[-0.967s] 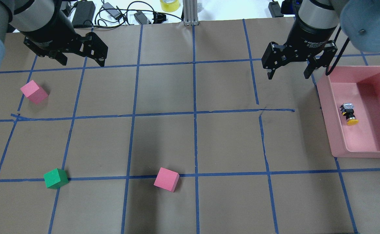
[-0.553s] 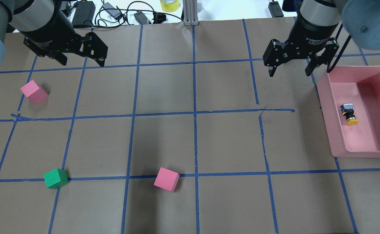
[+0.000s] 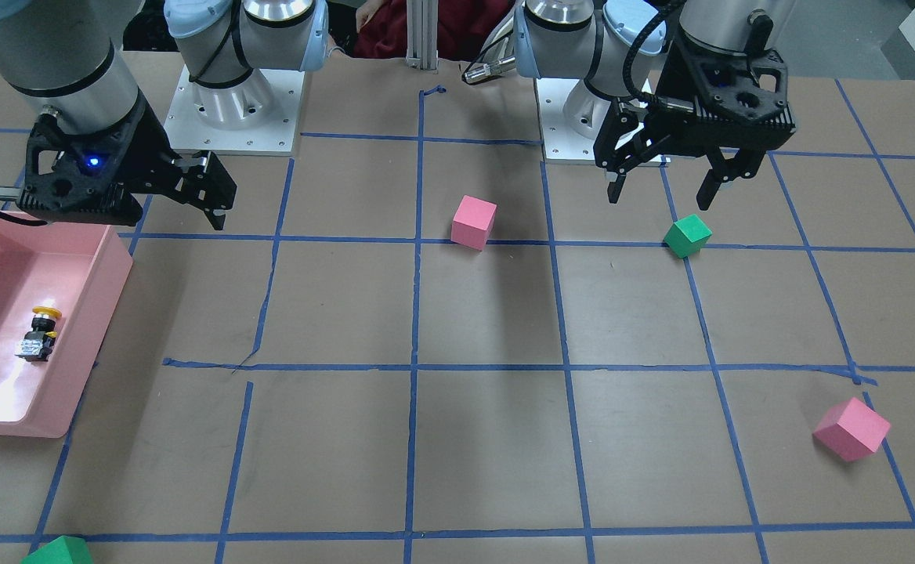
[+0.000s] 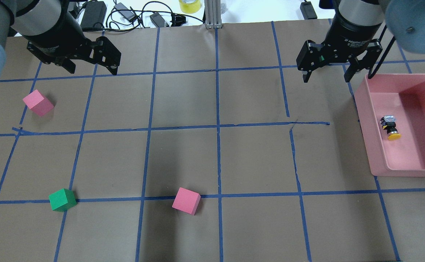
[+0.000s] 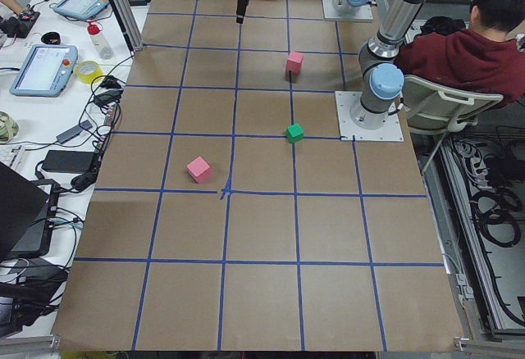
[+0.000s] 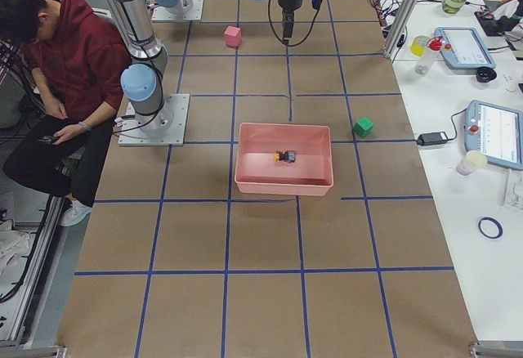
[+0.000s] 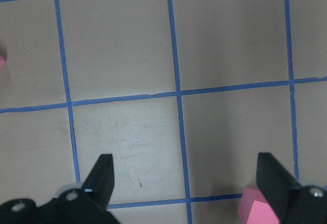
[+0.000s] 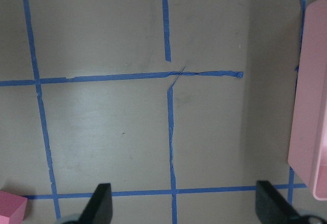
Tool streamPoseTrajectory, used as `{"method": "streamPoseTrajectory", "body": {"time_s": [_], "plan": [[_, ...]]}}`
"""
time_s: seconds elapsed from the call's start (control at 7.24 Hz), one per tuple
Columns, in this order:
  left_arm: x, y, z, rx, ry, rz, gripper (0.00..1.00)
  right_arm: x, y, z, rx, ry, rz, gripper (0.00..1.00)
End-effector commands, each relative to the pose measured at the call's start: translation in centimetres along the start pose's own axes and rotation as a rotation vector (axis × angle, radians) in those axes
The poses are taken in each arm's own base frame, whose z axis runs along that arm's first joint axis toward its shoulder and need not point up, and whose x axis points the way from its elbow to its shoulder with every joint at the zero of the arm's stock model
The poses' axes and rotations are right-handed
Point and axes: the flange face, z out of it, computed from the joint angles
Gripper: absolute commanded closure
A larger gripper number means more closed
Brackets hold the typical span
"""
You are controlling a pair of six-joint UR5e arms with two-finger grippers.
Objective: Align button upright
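Observation:
The button [image 4: 390,127] has a yellow cap, black body and silvery base. It lies on its side inside the pink bin [image 4: 365,120], cap toward the robot; it also shows in the front view [image 3: 38,333] and the right exterior view [image 6: 285,157]. My right gripper [image 4: 327,76] is open and empty, hanging above the table just left of the bin, apart from the button. My left gripper [image 4: 92,69] is open and empty over the far left of the table. The left wrist view shows its fingers [image 7: 104,173] spread over bare paper.
A pink cube [image 4: 38,103] lies at the left, a green cube [image 4: 62,199] at front left and a pink cube [image 4: 186,201] at front centre. Another green cube [image 3: 58,552] sits beyond the bin. Cables and a tape roll [image 4: 190,5] lie past the far edge.
My right gripper has barely moved, staying open. The left arm, the button and the cubes have not moved.

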Motion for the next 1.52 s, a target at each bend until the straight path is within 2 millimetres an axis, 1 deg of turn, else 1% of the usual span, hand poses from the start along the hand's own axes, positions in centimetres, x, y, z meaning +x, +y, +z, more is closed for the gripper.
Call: {"method": "streamPoseTrajectory", "body": {"time_s": [0.0,0.14,0.28,0.41,0.55,0.69,0.83,0.97,1.11,1.24,1.38], "plan": [[0.0,0.0,0.1,-0.001,0.0,0.0,0.0,0.1,-0.2,0.0,0.003,0.005,-0.001,0.0],[0.0,0.0,0.1,-0.001,0.001,0.0,0.0,0.3,-0.4,-0.1,0.006,-0.006,-0.008,0.0],[-0.1,0.0,0.1,-0.001,0.001,-0.003,0.0,0.2,-0.3,0.3,-0.003,-0.009,-0.01,0.0],[-0.1,0.0,0.1,-0.001,0.001,-0.003,0.0,1.2,-0.5,1.0,-0.011,0.023,0.007,0.0],[-0.1,-0.1,0.1,-0.001,0.001,-0.003,0.0,5.0,-1.3,1.2,-0.017,0.081,0.056,0.0],[-0.1,-0.1,0.1,-0.001,0.001,-0.003,0.0,9.6,-2.3,2.1,-0.039,0.068,0.093,0.0],[-0.1,-0.1,0.1,-0.001,0.001,-0.003,0.0,14.0,-3.8,3.5,-0.041,0.063,0.093,0.0],[-0.1,-0.1,0.1,-0.001,0.001,-0.003,0.0,17.4,-5.0,5.3,-0.01,0.066,0.119,0.0],[-0.1,-0.1,0.1,-0.001,0.001,-0.003,0.0,19.1,-5.7,7.3,0.036,0.087,0.105,0.0],[-0.1,-0.2,0.2,-0.003,0.001,-0.003,0.0,20.5,-5.9,9.2,0.076,0.107,0.072,0.0],[-0.1,-0.2,0.2,-0.003,0.001,-0.003,0.0,23.2,-5.3,11.5,0.065,0.09,0.118,0.0]]}}
